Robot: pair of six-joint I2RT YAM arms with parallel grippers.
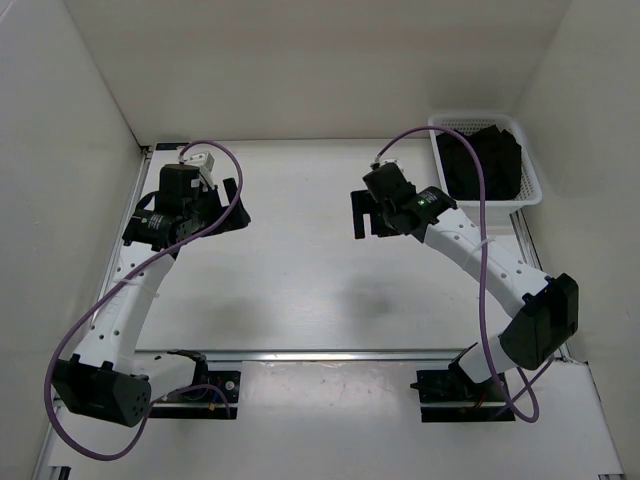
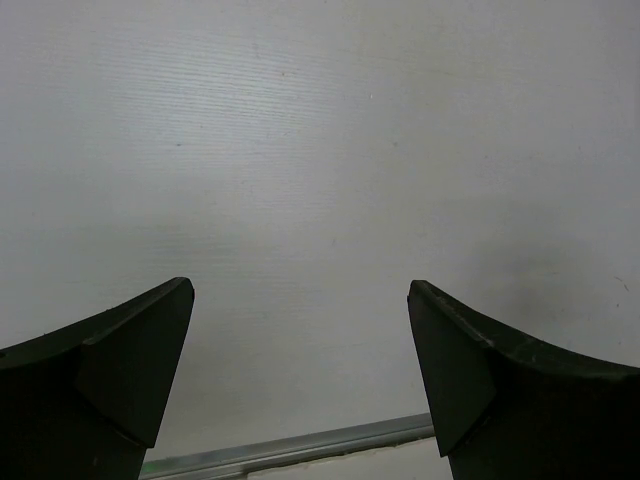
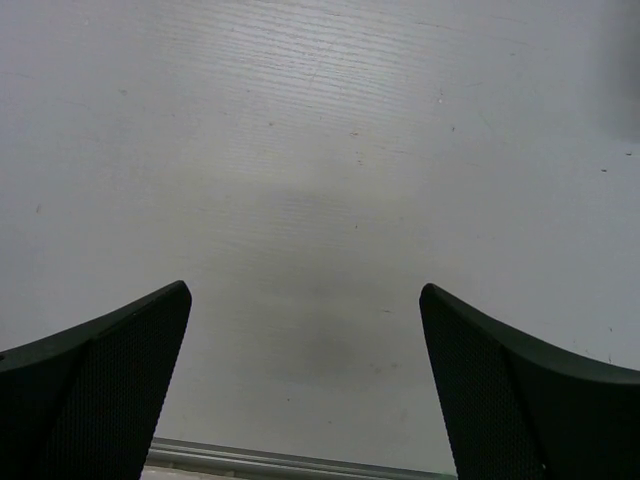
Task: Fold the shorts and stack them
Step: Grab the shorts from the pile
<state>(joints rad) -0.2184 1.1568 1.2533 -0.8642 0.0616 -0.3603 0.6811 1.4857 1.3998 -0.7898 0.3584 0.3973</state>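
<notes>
Black shorts (image 1: pixel 482 160) lie bunched in a white mesh basket (image 1: pixel 470 121) at the table's far right corner; only the top view shows them. My left gripper (image 1: pixel 237 203) hangs open over the far left of the table, well away from the basket. My right gripper (image 1: pixel 362 214) hangs open near the middle, left of the basket and apart from it. In the left wrist view the left gripper (image 2: pixel 300 290) has only bare white table between its black fingers (image 2: pixel 120 380). In the right wrist view the right gripper (image 3: pixel 305 292) spans bare table as well.
White walls close in the table on the left, back and right. A metal rail (image 1: pixel 330 353) runs across the near side in front of both arm bases, and shows in the wrist views as a rail (image 2: pixel 300 449) and a rail (image 3: pixel 300 462). Purple cables loop off both arms.
</notes>
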